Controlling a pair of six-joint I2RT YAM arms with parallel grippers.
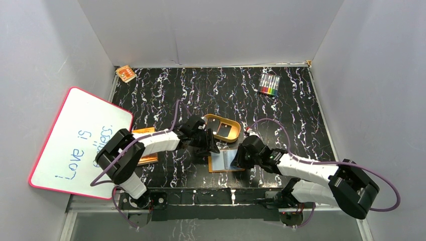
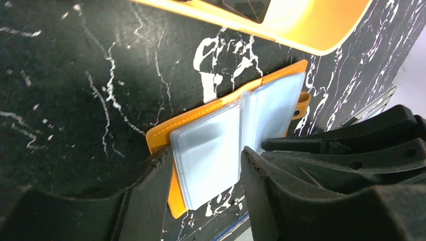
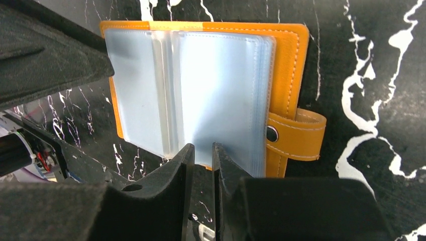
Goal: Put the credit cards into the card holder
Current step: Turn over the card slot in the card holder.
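Observation:
The card holder lies open on the black marbled table, orange leather with pale blue-grey sleeves up; it also shows in the left wrist view and the right wrist view. Black credit cards lie in the tan oval tray; one shows in the left wrist view. My left gripper is open, its fingers straddling the holder's left stack of sleeves. My right gripper is nearly shut with a thin gap, its tips at the near edge of the right sleeves; I see the sleeves' edge between them.
A whiteboard leans at the left. An orange printed booklet lies under the left arm. A pack of markers sits at the back right and a small orange item at the back left corner.

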